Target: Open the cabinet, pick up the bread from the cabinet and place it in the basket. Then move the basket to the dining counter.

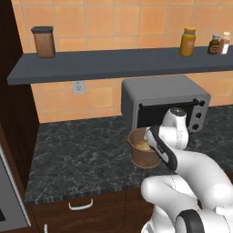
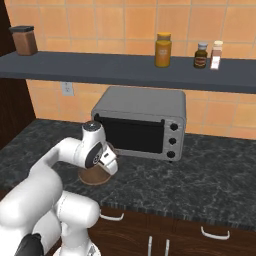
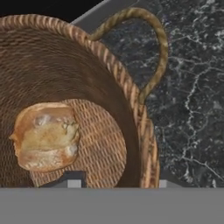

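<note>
1 bread (image 3: 43,136) lies on floor of basket (image 1: 144,157), so placing step looks done. Basket stands on dark marbled surface (image 1: 82,154) before toaster oven (image 2: 140,122). Gripper (image 3: 117,183) hovers over rim beside loop handle (image 3: 153,48), likely lining up grasp; jaw spread cannot tell.

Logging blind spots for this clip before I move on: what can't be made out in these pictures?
- Pincer state: in both base views the arm's wrist covers it above the basket.
- Basket in the right base view: mostly behind the arm.
- Basket in the hand view: left side cut off by the edge; the bread shows whole.
- Labels on the shelf jars: too small.
</note>
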You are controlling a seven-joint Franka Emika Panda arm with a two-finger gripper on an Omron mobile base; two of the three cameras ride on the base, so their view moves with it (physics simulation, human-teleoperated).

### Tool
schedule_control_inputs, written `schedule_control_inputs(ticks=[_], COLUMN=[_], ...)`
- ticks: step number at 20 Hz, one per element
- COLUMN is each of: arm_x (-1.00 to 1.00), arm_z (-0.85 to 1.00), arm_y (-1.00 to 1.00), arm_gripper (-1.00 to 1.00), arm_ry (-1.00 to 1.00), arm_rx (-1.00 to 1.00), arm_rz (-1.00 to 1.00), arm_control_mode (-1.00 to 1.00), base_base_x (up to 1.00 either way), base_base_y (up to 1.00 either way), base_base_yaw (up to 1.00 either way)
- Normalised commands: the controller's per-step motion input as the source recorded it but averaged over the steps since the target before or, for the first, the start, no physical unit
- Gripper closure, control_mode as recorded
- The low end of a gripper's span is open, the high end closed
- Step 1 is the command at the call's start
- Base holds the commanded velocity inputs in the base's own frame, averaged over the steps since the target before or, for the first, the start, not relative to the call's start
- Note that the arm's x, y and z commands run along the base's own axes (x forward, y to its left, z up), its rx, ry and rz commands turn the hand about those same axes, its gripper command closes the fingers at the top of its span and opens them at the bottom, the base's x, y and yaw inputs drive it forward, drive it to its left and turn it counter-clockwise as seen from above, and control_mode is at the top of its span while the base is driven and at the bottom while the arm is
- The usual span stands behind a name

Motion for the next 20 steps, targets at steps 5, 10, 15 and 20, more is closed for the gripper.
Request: schedule_control_inputs(ticks=[5,10,15,20], arm_x=[-0.32,-0.77,-0.84,-0.24], arm_z=[0.14,0.34,0.94,0.72], arm_y=[-0.05,0.0,0.11,0.03], arm_gripper=[1.0,1.0,1.0,1.0], arm_ry=[-0.03,-0.06,-0.19,-0.07], arm_rx=[0.09,0.12,0.04,-0.01], arm_rz=[-0.01,-0.03,-0.08,-0.12], arm_control_mode=[-1.0,-1.0,-1.0,-1.0], base_base_x=[0.0,0.0,0.0,0.0], base_base_y=[0.0,0.0,0.0,0.0], base_base_yaw=[0.0,0.0,0.0,0.0])
